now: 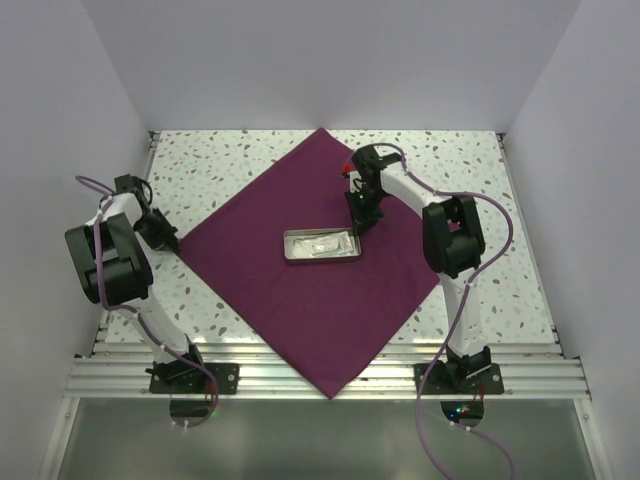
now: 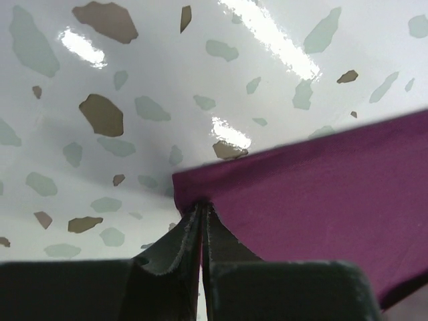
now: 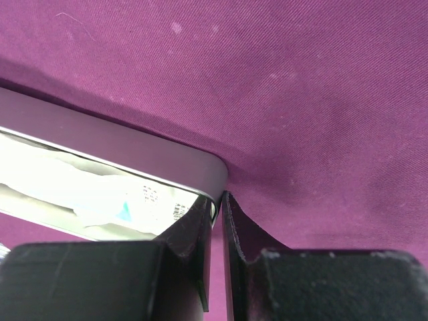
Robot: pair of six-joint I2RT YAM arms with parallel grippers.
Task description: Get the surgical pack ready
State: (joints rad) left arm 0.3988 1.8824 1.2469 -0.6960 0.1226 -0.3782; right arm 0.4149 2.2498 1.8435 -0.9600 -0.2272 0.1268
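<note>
The purple cloth [image 1: 300, 300] lies diamond-wise, one corner draped over the near edge of the bench [image 1: 480, 180]. By the left edge, the left fingers [image 2: 198, 219] pinch its side corner, probably to fold it. Farther in, the right fingers [image 3: 206, 215] nip the steel tray [image 1: 320, 261] by its right rim, steadying it mid-bench.

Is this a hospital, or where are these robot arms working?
It looks more like a robot test booth. Plain white walls box in a speckled table, the left arm and right arm stand on metal rails, and a purple cloth with a steel tray lies between them.
</note>
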